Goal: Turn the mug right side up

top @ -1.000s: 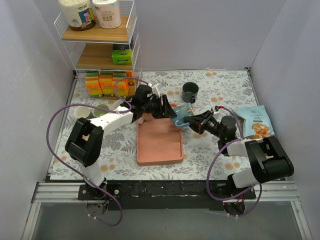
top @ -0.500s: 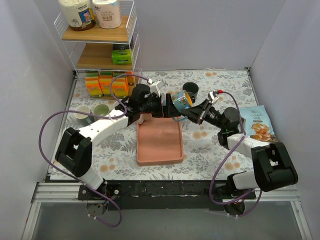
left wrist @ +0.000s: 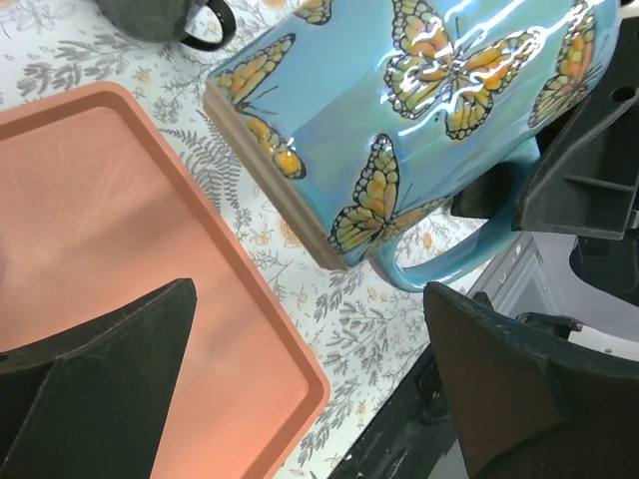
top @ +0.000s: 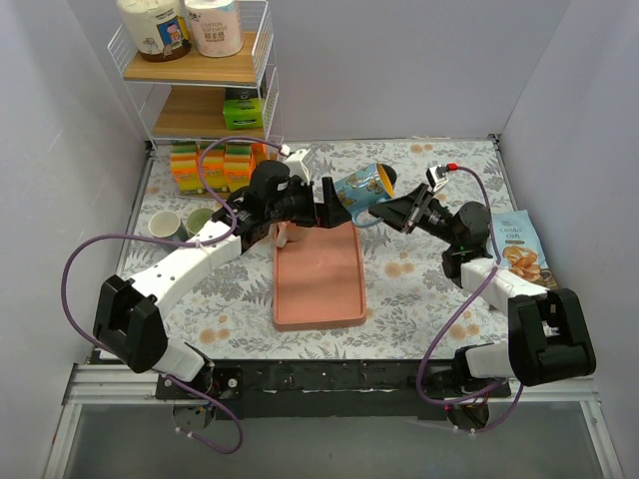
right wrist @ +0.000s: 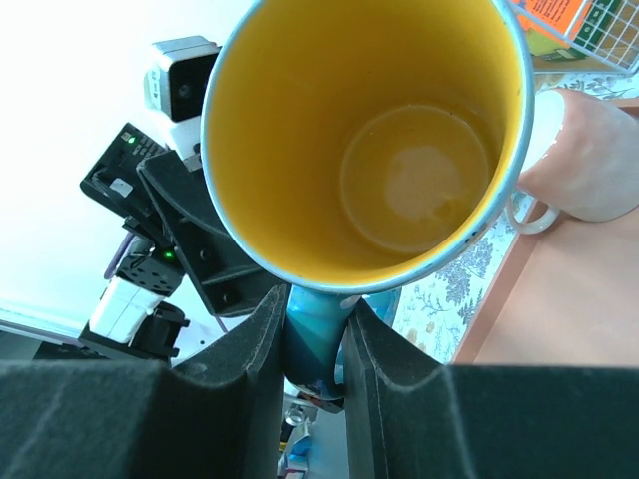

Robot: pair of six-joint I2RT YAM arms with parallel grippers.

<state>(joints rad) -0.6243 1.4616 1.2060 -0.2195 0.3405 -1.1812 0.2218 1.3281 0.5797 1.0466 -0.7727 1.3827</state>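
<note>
Blue glazed mug (top: 359,188) with orange butterflies and a yellow inside: held in the air over the far end of the tray (top: 319,294), not resting on anything. It is tilted well over, near to lying on its side, with the mouth turned toward the right arm and the base toward the left arm.

Right gripper (top: 387,212) – jaws drawn in narrow, clamped on the mug's handle (right wrist: 315,349). In the right wrist view a dark finger (right wrist: 262,344) presses each side of the blue loop, and the open mouth fills the frame just above them.

Left gripper (left wrist: 310,289) – jaws spread wide, holding nothing. In the left wrist view its two fingers (left wrist: 105,364) stand well apart at the lower corners. The mug's base edge and handle hang beyond and between them, and no contact shows. From the top camera this gripper sits just beside the mug's base.

Salmon-pink plastic tray, on the floral table cover (top: 419,289) between the two arms. A pale cup (top: 290,234) stands at its far left corner.

Dark mug (left wrist: 150,14), upright on the cover beyond the tray, seen in the left wrist view and, partly hidden behind the blue mug, from the top camera.

Snack bag (top: 519,249), flat on the cover to the right.
</note>
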